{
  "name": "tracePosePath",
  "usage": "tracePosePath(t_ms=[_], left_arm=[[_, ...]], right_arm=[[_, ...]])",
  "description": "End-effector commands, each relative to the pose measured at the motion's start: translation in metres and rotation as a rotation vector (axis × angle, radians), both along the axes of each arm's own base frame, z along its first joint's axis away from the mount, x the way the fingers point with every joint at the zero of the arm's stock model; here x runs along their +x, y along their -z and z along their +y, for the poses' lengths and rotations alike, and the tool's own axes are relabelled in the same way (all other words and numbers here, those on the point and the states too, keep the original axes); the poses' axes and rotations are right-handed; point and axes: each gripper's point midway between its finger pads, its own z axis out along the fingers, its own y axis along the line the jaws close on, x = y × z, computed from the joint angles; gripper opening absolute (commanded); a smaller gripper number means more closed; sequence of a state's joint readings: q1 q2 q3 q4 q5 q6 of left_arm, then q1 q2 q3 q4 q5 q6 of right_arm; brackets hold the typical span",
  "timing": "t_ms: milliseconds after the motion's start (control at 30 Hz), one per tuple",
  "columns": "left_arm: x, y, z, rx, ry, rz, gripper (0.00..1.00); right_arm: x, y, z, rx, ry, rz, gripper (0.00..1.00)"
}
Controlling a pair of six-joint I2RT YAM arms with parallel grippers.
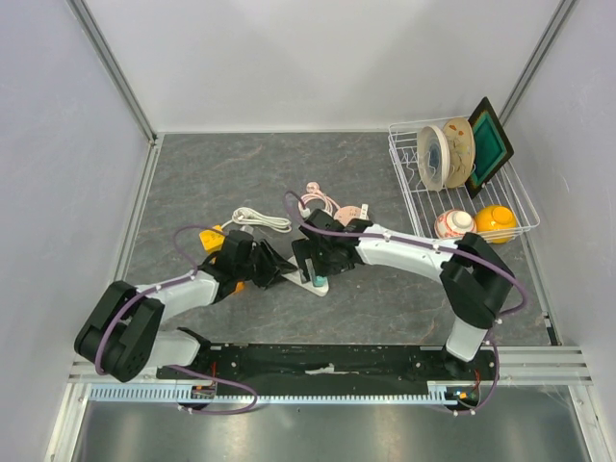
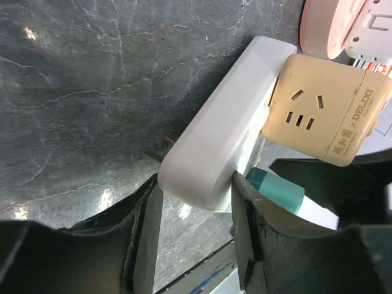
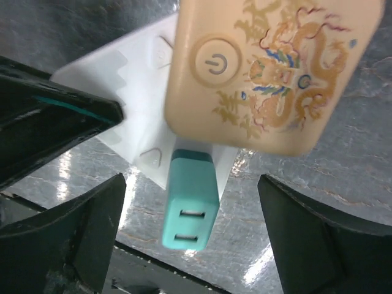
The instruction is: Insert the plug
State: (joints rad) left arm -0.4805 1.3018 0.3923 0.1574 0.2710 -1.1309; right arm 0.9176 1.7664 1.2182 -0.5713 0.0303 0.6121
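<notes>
left gripper [image 2: 196, 197] clamped on end of white power strip [image 2: 214, 135] | right gripper [image 3: 191, 180] jaws apart, either side of teal plug [image 3: 190, 214] | plug seated in strip beside beige cube adapter [image 3: 269, 73], mid-table | far-right dish rack [image 1: 399, 168]: plates [image 1: 445, 154], green-framed board [image 1: 489, 144], bowl [image 1: 453, 224], orange round thing [image 1: 496, 220]

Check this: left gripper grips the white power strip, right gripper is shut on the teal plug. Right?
No: the right wrist view shows the right gripper open, fingers clear of the teal plug. The left gripper does grip the white power strip.
</notes>
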Motion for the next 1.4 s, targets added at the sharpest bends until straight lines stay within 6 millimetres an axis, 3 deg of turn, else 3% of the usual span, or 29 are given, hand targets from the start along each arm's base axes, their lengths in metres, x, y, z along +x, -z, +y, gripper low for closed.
tracePosePath(t_ms=[0,100,233,367,467,500,533,567,700,833,867,1000,1167,1367], left_arm=[[-0.009,0.007,0.004,0.077,0.05,0.025,0.38],[-0.005,0.003,0.006,0.095,0.05,0.015,0.43],[0.006,-0.011,0.011,0.149,0.056,-0.036,0.55],[0.031,-0.04,0.028,0.205,0.015,-0.109,0.68],[0.051,-0.067,0.042,0.237,-0.015,-0.171,0.77],[0.062,-0.086,0.045,0.245,-0.031,-0.213,0.82],[0.062,-0.089,0.053,0.283,-0.023,-0.213,0.85],[0.073,-0.109,0.059,0.294,-0.045,-0.251,0.87],[0.082,-0.158,0.09,0.412,-0.089,-0.354,0.95],[0.068,-0.218,0.124,0.556,-0.127,-0.476,1.0],[0.065,-0.241,0.13,0.572,-0.145,-0.527,1.0],[0.033,-0.289,0.171,0.679,-0.283,-0.617,1.0],[-0.023,-0.351,0.208,0.677,-0.45,-0.813,1.0],[-0.077,-0.4,0.237,0.671,-0.568,-0.971,1.0]], right_arm=[[0.033,-0.089,0.015,0.121,0.029,-0.221,0.98],[0.048,-0.143,0.01,0.197,0.059,-0.339,0.98],[0.075,-0.181,-0.018,0.211,0.14,-0.458,0.98],[0.114,-0.203,-0.074,0.19,0.282,-0.551,0.98],[0.131,-0.216,-0.116,0.15,0.371,-0.614,0.98],[0.131,-0.223,-0.127,0.138,0.385,-0.641,0.98],[0.136,-0.227,-0.145,0.112,0.432,-0.663,0.98],[0.136,-0.231,-0.155,0.104,0.453,-0.678,0.98],[0.125,-0.254,-0.21,0.048,0.574,-0.779,0.98],[0.102,-0.28,-0.258,-0.026,0.692,-0.886,0.98],[0.096,-0.285,-0.27,-0.061,0.725,-0.912,0.98],[0.061,-0.319,-0.303,-0.054,0.804,-1.025,0.98],[0.03,-0.339,-0.325,-0.028,0.853,-1.101,0.98],[-0.005,-0.356,-0.351,-0.006,0.903,-1.193,0.98]])
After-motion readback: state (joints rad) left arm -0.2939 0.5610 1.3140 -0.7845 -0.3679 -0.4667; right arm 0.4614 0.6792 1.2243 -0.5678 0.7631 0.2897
